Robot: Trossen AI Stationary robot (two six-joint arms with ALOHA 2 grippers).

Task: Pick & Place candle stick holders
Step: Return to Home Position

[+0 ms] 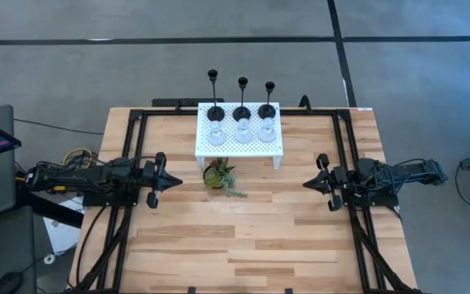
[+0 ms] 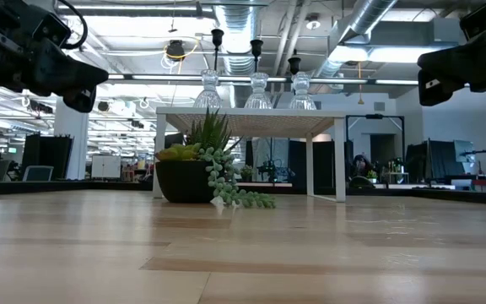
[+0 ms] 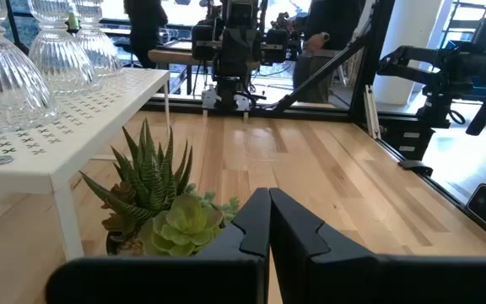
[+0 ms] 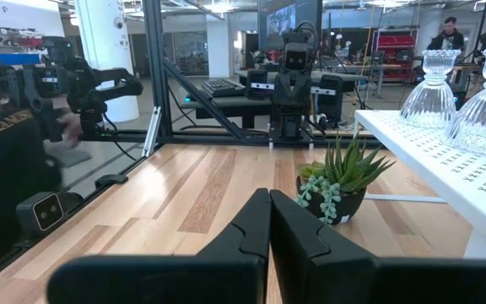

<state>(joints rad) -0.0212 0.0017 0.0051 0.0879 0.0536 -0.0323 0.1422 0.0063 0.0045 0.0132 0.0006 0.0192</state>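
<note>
We see the left gripper (image 1: 174, 181) hanging above the table (image 1: 243, 241) close to its left edge, its tip turned toward the table's middle. In its wrist view the two fingers (image 3: 250, 230) are pressed flat against each other with no gap, and nothing is between them or touching them. The right gripper (image 1: 308, 184) mirrors it near the table's right edge, also clear of the wood. Its fingers (image 4: 300, 235) are likewise closed together on nothing.

All the candle stick holders stand on the white perforated stand (image 1: 239, 148), which sits against the table's back edge, midway between the left and right edges. The three black holders (image 1: 242, 113) line the stand's back edge, upright, and their heights step down from the left end to the right. The three glass holders (image 1: 241, 132) form a second row just in front of them, across the stand's middle, one before each black base. In the low view they are upright and apart from each other.

A small green plant (image 1: 219, 175) rests on the table just beside the stand's front edge, between the two grippers and well apart from both.
</note>
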